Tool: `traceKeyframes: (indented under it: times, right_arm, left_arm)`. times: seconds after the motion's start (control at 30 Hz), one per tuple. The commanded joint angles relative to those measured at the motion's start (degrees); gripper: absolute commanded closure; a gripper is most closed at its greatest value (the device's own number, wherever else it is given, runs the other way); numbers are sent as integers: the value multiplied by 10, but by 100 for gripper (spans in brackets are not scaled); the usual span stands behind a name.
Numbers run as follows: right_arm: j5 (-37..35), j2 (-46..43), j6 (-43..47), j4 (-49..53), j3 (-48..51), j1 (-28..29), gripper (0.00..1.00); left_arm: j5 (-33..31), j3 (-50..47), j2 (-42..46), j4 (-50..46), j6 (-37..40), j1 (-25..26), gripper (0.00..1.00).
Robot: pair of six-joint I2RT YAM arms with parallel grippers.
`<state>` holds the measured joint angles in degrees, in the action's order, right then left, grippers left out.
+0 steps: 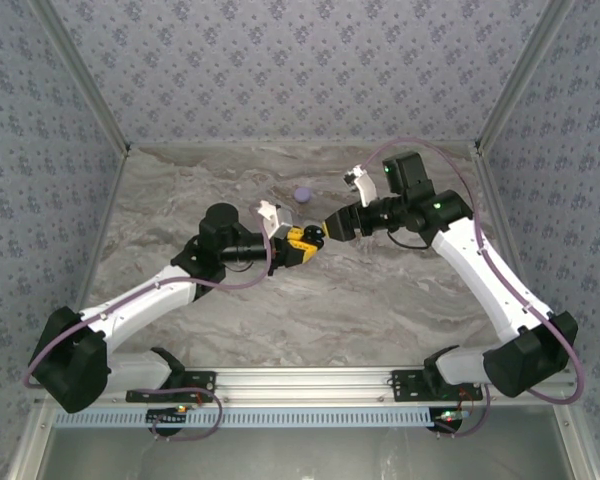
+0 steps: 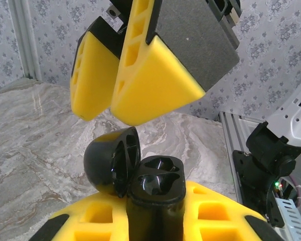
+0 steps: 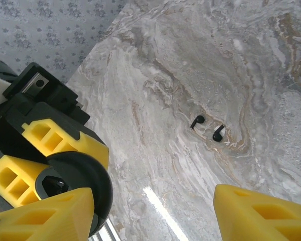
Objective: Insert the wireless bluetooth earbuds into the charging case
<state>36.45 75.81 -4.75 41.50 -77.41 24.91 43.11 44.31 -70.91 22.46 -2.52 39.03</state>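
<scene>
Left wrist view: the left end effector [image 2: 155, 221] is narrowed on the charging case [image 2: 158, 183], which stands upright with its wells facing up and its lid [image 2: 113, 158] swung open to the left. Just above the case hangs the right end effector [image 2: 113, 88], jaws apart and empty. In the right wrist view, right of the case, both earbuds [image 3: 197, 121] lie side by side on the surface [image 3: 165, 65], stems slanted alike.

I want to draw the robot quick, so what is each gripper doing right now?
Left gripper: shut on the case.
Right gripper: open, holding nothing.
</scene>
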Motion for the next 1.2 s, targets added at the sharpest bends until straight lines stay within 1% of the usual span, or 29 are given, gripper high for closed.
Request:
traceKeyframes:
  times: [0.0,0.1,0.2,0.33,0.4,0.7,0.83,0.93,0.97,1.17]
  right_arm:
    - [-27,-24,-18,-19,3,-10,33]
    - [-58,-38,-36,-32,17,-25,33]
    - [-88,-35,-47,-29,28,-36,32]
    - [-95,5,-47,-9,30,-38,33]
    - [-91,36,-47,-2,29,-34,35]
    - [-79,168,-52,-35,12,15,52]
    - [-83,238,-60,-47,-17,41,58]
    - [-79,287,-67,-50,-46,57,64]
    - [-78,303,-68,-49,-56,61,67]
    - [-71,387,-78,-45,-115,84,78]
  left_arm:
    - [-47,2,15,-10,13,3,87]
    - [-90,-6,15,-19,0,-4,87]
    - [-105,-20,23,-9,-18,-13,86]
    - [-133,-38,46,-18,-24,-15,86]
    - [-145,-47,63,-27,-30,-16,86]
    - [-195,-81,165,-102,-46,-15,86]
    - [-215,-85,196,-134,-51,-15,86]
    - [-229,-92,219,-151,-58,-14,86]
    - [-232,-96,226,-152,-61,-14,86]
    - [-248,-115,260,-160,-80,-15,86]
